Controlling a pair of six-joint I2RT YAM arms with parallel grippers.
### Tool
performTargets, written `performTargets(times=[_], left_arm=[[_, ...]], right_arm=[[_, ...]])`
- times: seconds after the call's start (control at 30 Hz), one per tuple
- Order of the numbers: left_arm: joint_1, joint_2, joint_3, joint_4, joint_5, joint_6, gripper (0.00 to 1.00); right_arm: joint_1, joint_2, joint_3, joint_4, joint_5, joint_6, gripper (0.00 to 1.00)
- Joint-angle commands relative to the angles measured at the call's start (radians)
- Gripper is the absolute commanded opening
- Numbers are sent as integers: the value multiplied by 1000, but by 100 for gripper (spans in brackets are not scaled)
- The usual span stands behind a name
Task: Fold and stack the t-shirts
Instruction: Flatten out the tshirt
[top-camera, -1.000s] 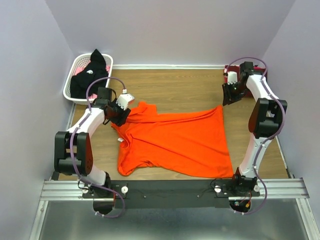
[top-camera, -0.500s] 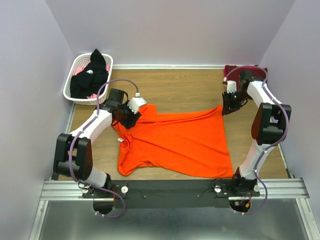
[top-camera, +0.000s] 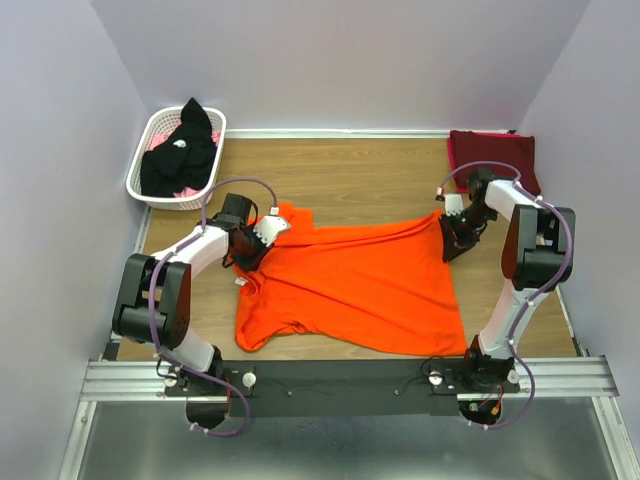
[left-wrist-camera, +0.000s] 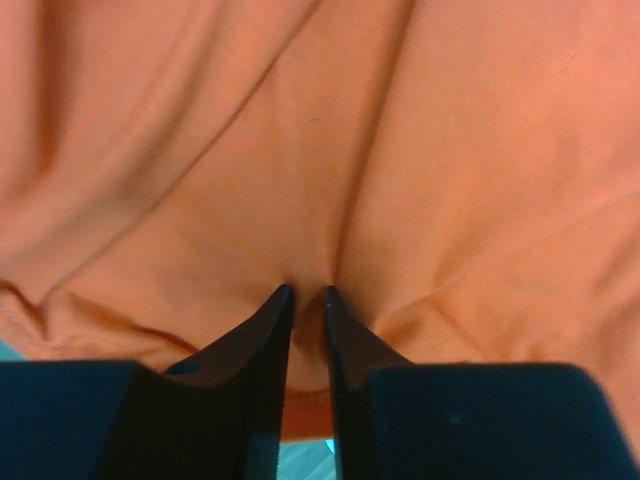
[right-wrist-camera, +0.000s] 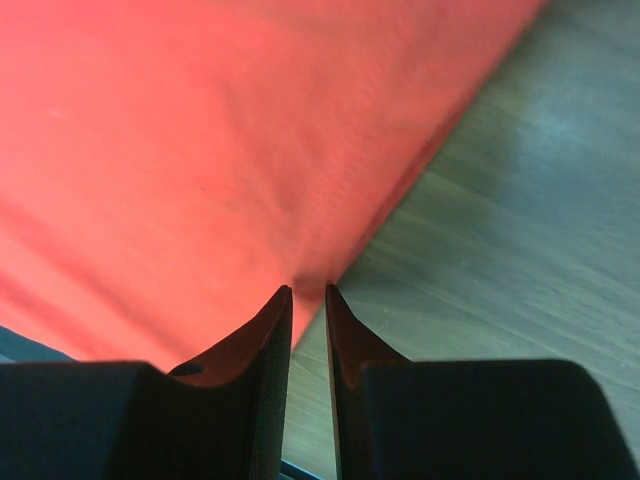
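One orange t-shirt (top-camera: 350, 285), spread out, wrinkled, left gripper (left-wrist-camera: 307, 300) pinching a fold, right gripper (right-wrist-camera: 307, 295) pinching its hem.

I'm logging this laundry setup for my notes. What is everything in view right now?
orange t-shirt: one, bright orange, spread across the middle of the table
maroon t-shirt: one, dark red, folded at the far right corner
black t-shirt: one, black, heaped in the basket
pink cloth: one bit, pink, in the basket beside the black t-shirt
basket: one, white and slotted, far left corner
table: one, brown wood, under everything
left gripper: one, black fingers, pinching the orange t-shirt near its collar
right gripper: one, black fingers, pinching the orange t-shirt's far right corner
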Motion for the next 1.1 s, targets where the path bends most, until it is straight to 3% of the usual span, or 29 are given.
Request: performTargets(times=[0.0,0.2,0.33,0.4,0.43,0.53,0.63,0.87,1.07], left_arm=[[-1,-21,-51,-53,-44,14,24],[-10,-61,-29,-140,-82,44,17],[-13,-70,26,-321,-18,138,17],[-10,-88,79,-368,34,187,27],[-6,-89,157,-381,80,181,40],[10,-28,329,-314,116,121,56],[24,51,450,-243,124,13,59],[24,333,708,-148,82,-91,60],[17,422,718,-126,53,-88,61]], right_arm=[[3,4,-38,25,78,-40,26],[3,-51,-113,18,178,-97,26],[3,-93,-101,-12,219,-137,25],[3,-103,-42,-29,199,-139,25],[3,-97,-16,-55,151,-132,25],[3,-67,116,-86,37,-76,32],[3,-7,220,-86,-18,-12,43],[18,93,304,-64,-124,59,43],[71,105,218,-25,-114,67,42]])
